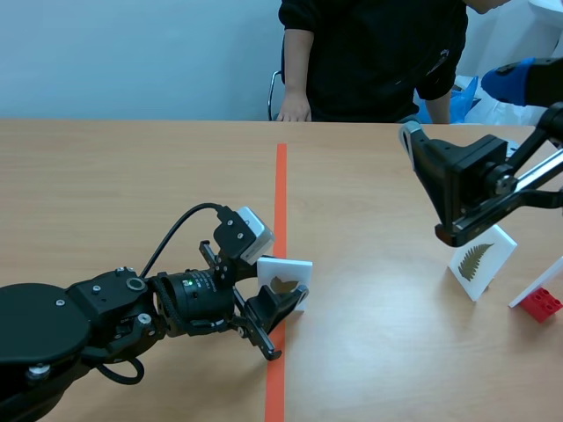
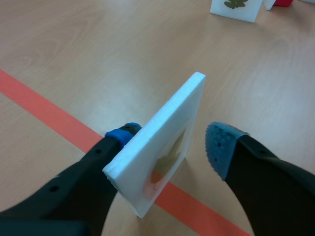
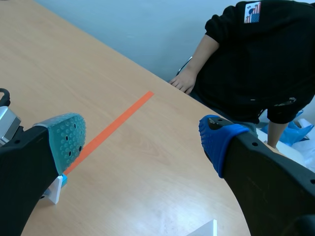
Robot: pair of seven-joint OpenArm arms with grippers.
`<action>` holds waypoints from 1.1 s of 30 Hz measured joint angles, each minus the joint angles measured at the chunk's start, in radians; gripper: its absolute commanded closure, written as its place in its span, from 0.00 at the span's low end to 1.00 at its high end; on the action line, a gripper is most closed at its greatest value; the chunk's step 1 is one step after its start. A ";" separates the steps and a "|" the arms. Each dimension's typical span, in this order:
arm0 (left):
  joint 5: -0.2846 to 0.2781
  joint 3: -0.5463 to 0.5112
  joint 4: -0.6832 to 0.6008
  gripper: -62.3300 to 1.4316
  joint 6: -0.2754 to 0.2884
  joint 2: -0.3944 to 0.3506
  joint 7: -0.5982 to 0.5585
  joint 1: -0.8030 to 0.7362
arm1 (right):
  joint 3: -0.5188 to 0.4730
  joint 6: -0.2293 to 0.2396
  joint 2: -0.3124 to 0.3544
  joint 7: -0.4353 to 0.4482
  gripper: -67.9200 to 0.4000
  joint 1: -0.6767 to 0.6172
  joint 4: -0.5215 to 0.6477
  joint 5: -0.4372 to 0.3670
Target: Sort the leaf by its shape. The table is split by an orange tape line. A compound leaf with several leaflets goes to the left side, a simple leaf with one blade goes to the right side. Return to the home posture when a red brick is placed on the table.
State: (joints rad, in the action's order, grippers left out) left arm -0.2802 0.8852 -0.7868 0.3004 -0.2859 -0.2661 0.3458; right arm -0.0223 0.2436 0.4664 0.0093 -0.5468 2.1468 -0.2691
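Leaf card (image 1: 286, 280) – a white foam square printed with a dark olive leaf – stands on its lower edge right on the orange tape line (image 1: 281, 189), near the table's near edge. It tilts a little, with its printed face turned toward the near side and its top edge running left to right across the tape. The left gripper (image 1: 280, 309) comes in low from the near left and straddles it. In the left wrist view one blue pad (image 2: 124, 132) touches the card's blank back, while the other pad (image 2: 219, 147) stands off from the printed face, so the jaws are parted and not clamped. The fingers partly hide the leaf's outline.

Past the tape, a broad stretch of bare table (image 1: 369, 290) lies between this card and the next things. The right gripper (image 3: 140, 142) hangs raised over the right side, its jaws spread wide and holding nothing. Under it stands a second white card (image 1: 482, 259) bearing a green fern-like frond – well apart from the tape. Farther right a plain white card (image 1: 538, 280) leans, and a red brick (image 1: 539, 304) sits just beside it near the table's right edge.

At the far edge a person (image 1: 378, 53) in black rests a hand (image 1: 295, 110); a small red, white and blue patch (image 3: 252, 11) is sewn on the top.
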 measured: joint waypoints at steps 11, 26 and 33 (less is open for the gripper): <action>0.055 0.000 0.000 0.88 0.000 0.000 -0.018 0.000 | 0.000 0.000 0.000 0.000 0.30 0.000 0.000 0.000; 0.045 -0.043 0.000 0.88 0.000 -0.001 -0.034 -0.013 | 0.000 0.000 0.000 0.000 0.30 0.000 0.000 0.000; -0.019 -0.250 -0.043 0.88 -0.001 -0.079 -0.031 -0.093 | 0.000 0.000 0.000 0.000 0.30 0.000 0.000 0.000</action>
State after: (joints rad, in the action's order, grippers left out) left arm -0.2993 0.6353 -0.8299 0.2996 -0.3645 -0.2966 0.2523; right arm -0.0223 0.2436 0.4664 0.0093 -0.5465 2.1468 -0.2691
